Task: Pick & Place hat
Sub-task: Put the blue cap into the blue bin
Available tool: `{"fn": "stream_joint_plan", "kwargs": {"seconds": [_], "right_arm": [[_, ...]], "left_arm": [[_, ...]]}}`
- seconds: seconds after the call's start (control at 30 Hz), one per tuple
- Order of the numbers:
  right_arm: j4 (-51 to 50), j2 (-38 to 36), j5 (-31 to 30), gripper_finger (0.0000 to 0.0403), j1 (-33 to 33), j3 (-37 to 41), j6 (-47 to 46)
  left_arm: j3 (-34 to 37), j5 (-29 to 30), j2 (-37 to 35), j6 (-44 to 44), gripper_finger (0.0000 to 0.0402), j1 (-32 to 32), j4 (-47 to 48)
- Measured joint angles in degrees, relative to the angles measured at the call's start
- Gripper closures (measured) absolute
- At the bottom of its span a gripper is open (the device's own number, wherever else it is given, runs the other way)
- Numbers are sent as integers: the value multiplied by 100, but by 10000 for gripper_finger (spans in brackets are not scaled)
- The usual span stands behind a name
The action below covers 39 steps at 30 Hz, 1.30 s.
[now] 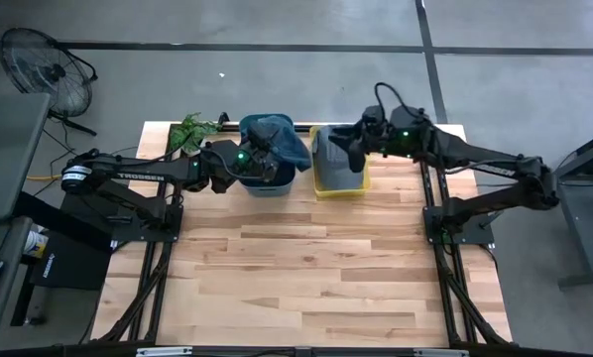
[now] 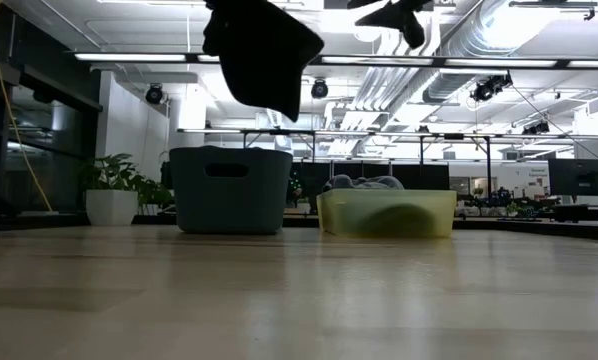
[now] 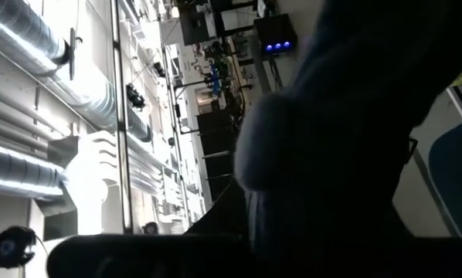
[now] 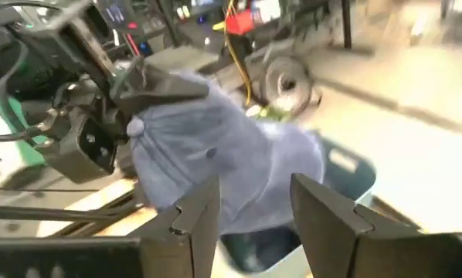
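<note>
A blue-grey hat (image 1: 280, 139) hangs in the air over the dark blue bin (image 1: 273, 184); it shows dark at the top of the low view (image 2: 264, 50). My left gripper (image 1: 260, 151) is shut on it, and the hat (image 3: 354, 139) covers much of the right half of the left wrist view. My right gripper (image 1: 349, 154) hovers open and empty above the yellow bin (image 1: 341, 184), level with the hat (image 4: 223, 166) and just to its right. The yellow bin (image 2: 384, 212) holds grey cloth items. My left gripper (image 4: 150, 86) pinches the hat by its upper part (image 4: 165, 116), coming level from the table's left side. The hat is lifted clear and droops slack below the fingers, above the blue bin (image 4: 347, 166). How many layers are caught cannot be seen.
The two bins stand side by side at the table's far edge, the blue bin (image 2: 229, 190) on the left. A potted plant (image 1: 192, 129) sits at the far left corner. A fan (image 1: 44, 59) stands on the floor beyond. Bare wood spreads toward the near edge.
</note>
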<state>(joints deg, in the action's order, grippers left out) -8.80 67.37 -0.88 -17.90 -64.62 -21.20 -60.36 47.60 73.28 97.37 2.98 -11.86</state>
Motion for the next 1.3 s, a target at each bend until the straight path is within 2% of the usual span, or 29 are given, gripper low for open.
{"fn": "stream_joint_plan", "kwargs": {"seconds": [0.3, 0.53, 0.7, 0.9, 1.07, 1.3], "right_arm": [[425, 1, -938, 230, 889, -2, 2307], [920, 453, -2184, 205, 1681, -2, 4234], [1565, 876, -2760, 201, 1988, -2, 5077], [2082, 1218, -3008, 201, 2158, 0, 5347], [2048, 1443, -3153, 201, 2181, -56, 5337], [1928, 1856, -3188, 201, 2017, -559, 5319]], "left_arm": [[0, 164, 0, -533, 402, -1, -62], [0, 165, 0, -1167, 401, 0, -124], [0, 163, 0, -1490, 401, 0, -170], [0, 234, 0, -2028, 401, 2, -169], [0, 244, 0, -2318, 401, 2, -170], [0, 224, 0, -2327, 401, 2, -173]]}}
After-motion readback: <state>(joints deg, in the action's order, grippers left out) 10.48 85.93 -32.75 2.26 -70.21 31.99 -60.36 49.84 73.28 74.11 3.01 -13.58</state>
